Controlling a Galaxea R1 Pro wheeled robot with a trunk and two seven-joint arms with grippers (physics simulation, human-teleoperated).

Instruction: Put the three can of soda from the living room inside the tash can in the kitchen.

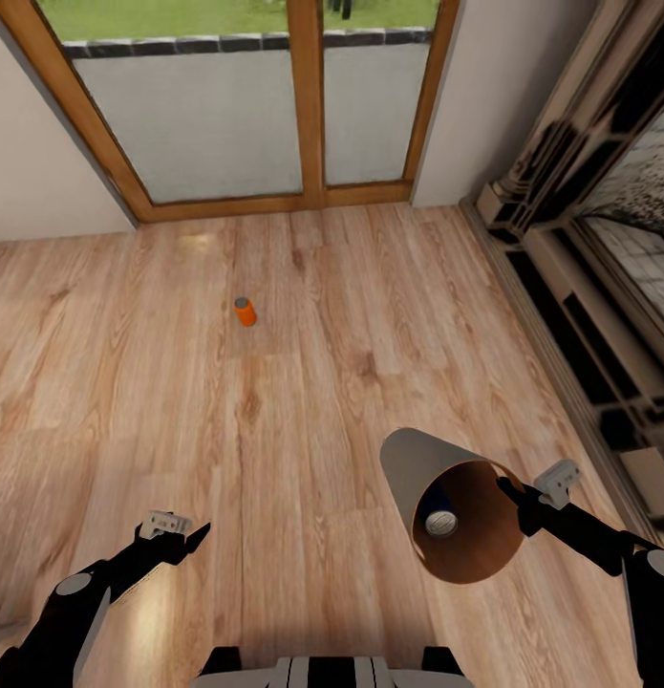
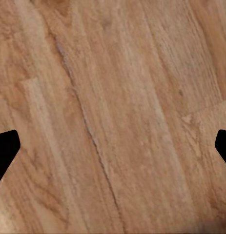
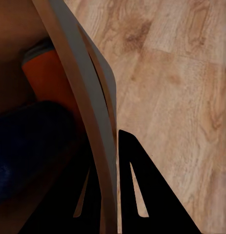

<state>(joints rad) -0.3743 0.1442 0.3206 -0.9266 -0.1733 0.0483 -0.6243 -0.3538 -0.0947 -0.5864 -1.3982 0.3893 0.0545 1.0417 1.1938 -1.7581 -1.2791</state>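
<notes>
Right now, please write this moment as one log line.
right gripper: shut on bucket rim | inside: blue can, orange can | left gripper: open | floor: orange can

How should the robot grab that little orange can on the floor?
The orange can stands nearly upright on the wood floor, alone. Best to come from above or the side with the open left gripper and pinch its round body mid-height, since the free sides leave room for both fingers.

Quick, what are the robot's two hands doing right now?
Left gripper: open, holding nothing, above the wood floor.
Right gripper: shut on the rim of the trash can, which has a blue can inside.
</notes>
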